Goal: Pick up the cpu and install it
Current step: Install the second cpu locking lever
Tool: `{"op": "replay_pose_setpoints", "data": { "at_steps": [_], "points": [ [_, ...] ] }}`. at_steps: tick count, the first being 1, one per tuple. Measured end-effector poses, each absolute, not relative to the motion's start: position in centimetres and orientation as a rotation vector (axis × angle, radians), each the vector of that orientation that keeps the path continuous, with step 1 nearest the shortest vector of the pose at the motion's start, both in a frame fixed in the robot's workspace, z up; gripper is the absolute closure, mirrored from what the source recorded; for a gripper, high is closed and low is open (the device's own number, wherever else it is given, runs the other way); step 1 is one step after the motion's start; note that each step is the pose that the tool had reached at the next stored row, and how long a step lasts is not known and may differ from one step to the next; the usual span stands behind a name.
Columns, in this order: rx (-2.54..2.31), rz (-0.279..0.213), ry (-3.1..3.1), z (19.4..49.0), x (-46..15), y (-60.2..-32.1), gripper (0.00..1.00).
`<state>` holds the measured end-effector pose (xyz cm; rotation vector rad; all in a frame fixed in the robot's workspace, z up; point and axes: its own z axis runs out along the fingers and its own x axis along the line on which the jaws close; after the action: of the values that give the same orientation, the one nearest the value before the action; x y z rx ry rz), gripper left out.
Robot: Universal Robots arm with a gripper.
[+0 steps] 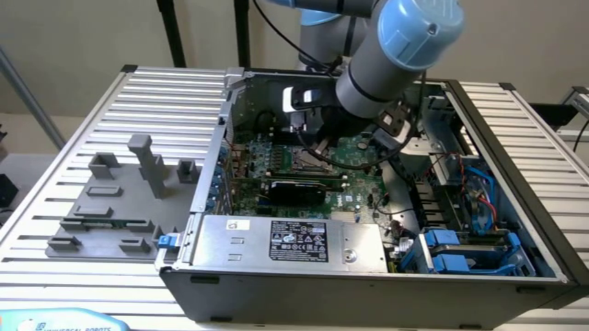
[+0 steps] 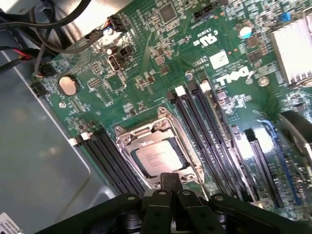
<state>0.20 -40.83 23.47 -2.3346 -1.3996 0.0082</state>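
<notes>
- Exterior view: the arm (image 1: pixel 391 65) reaches down into the open PC case (image 1: pixel 368 276), which stands on a slatted table (image 1: pixel 101 138).
- The gripper (image 1: pixel 318 138) hangs low over the far middle of the motherboard (image 1: pixel 304 186), right above the socket (image 1: pixel 308 160).
- From this side the arm hides its fingers, and the socket's contents are too dark to make out.
- On the exterior view's left, well apart from the case, grey fixture blocks (image 1: pixel 115 200) stand on the table; no chip is visible on them.
- The power supply (image 1: pixel 294 241) fills the near side of the case, with blue drive bays (image 1: pixel 460 252) on the exterior view's right.
- Wrist view: the cpu (image 2: pixel 158 158) lies flat inside the socket (image 2: pixel 156 151), its silver top facing up and its edges square with the metal frame.
- The gripper (image 2: pixel 168 187) sits just above the near edge of that frame, fingers drawn together and holding nothing.
- A gap shows between the fingertips and the chip, so they look apart, though close.
- Black memory slots (image 2: pixel 214 131) run on both sides of the socket, all empty.
- Judged from this: the pick-up and placing appear done, since the chip rests seated in the socket.
- Whether the retention frame is latched cannot be told.
</notes>
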Motion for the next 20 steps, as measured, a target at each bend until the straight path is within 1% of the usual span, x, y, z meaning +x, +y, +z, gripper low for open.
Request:
{"op": "replay_pose_setpoints", "data": {
  "at_steps": [13, 20],
  "points": [
    [-2.336, 0.008, -1.401, 24.3, -1.7, -43.0, 0.89],
    [-2.336, 0.008, -1.401, 24.1, -3.0, -43.1, 0.89]
  ]
}}
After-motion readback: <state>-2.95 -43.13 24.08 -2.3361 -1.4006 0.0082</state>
